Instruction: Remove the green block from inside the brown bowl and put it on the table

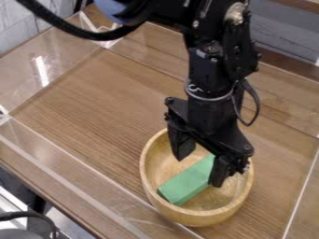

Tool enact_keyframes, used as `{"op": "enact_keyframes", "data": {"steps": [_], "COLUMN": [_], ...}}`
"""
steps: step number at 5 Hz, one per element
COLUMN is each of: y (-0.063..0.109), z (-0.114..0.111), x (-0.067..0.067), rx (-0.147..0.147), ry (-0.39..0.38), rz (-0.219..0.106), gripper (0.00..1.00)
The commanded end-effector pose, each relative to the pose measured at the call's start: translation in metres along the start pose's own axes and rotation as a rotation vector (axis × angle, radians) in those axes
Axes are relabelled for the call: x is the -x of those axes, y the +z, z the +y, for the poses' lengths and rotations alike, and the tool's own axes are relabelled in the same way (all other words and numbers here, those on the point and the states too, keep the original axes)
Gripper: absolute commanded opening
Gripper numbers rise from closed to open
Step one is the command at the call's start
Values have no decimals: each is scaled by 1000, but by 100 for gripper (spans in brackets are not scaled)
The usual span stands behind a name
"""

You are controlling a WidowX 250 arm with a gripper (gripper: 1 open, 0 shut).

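The brown bowl (162, 203) sits on the table (100, 103) near its front right. Inside it lies the green block (185, 184), slanted from lower left to upper right. My black gripper (203, 161) points straight down into the bowl, open, with one finger (184, 142) on the block's left side and the other finger (225, 168) at its right. The fingers straddle the block's upper end, which the gripper partly hides. I cannot tell whether the fingers touch the block.
Clear plastic walls (37, 65) edge the tabletop. A small clear triangular stand (103, 31) is at the back left. Bare wood-grain surface stretches left of the bowl and behind it.
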State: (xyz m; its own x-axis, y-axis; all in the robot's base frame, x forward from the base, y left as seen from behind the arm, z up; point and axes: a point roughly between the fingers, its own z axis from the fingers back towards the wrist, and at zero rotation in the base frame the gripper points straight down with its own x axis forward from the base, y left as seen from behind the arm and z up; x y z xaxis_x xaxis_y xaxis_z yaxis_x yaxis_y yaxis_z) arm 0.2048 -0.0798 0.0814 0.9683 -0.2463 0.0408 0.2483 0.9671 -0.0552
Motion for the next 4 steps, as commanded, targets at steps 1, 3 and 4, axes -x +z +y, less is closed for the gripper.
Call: {"op": "enact_keyframes", "data": {"steps": [1, 3, 4], "y": [5, 4, 4], "z": [-1, 0, 1], "x": [-5, -4, -5], "rx": [10, 24, 31], "ry": [-7, -15, -18], "rz": [-34, -49, -60], "gripper": [100, 100, 100]}}
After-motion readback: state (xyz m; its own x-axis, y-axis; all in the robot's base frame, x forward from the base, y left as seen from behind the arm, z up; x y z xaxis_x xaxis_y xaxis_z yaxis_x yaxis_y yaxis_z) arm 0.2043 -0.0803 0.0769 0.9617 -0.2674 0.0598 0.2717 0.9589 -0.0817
